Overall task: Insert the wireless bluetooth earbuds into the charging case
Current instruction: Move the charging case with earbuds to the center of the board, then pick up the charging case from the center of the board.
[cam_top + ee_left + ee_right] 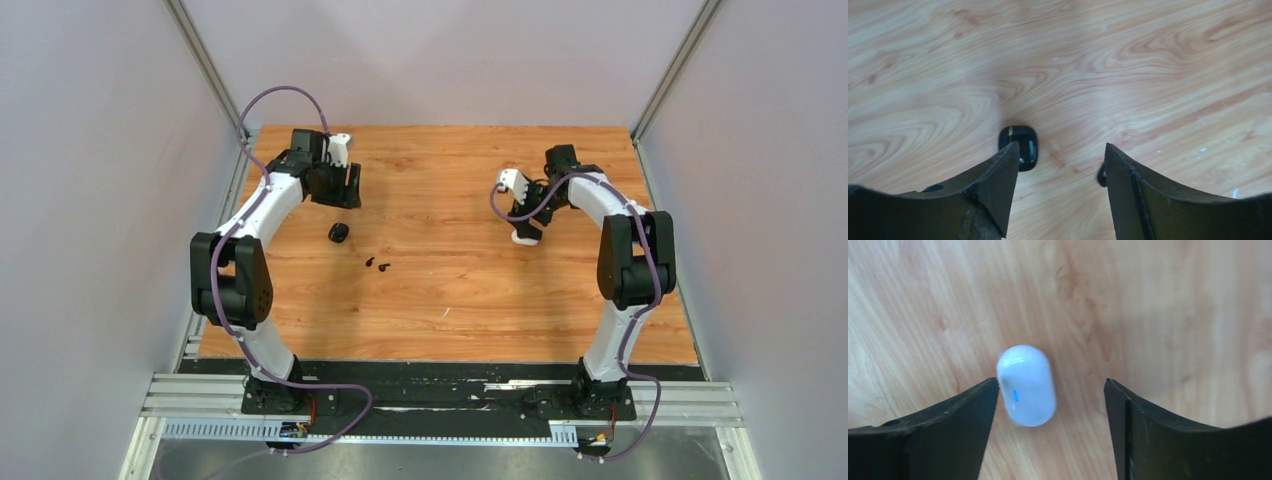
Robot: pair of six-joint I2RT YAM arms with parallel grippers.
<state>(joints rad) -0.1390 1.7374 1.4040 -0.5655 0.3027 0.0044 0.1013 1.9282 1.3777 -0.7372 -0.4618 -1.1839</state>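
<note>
Black buds (370,263), two of them, lie loose side by side on the wooden desk (450,300), left of its middle. The black case (339,233) sits near them toward the far-left corner, and its lid looks shut. The left gripper (1062,147) hangs above that case, fingers open and empty. In its wrist view the case sits partly behind one finger rather than between the two, and a dark speck, probably a bud, peeps from behind the other.

Toward the far-right side, the right gripper (1051,382) is likewise open and holds nothing. It is poised over a shut white case (1026,385) with a small blue light. That case lies between the fingers but close to one; whether they touch I cannot tell. No white buds show.

The step in hand looks like taking hold of a case. To do it well, the left arm should shift sideways until its case is centred, then descend straight and close slowly. The shells look glossy and rounded, so an off-centre pinch would likely squirt them away. The left arm should also avoid nudging the loose buds.
</note>
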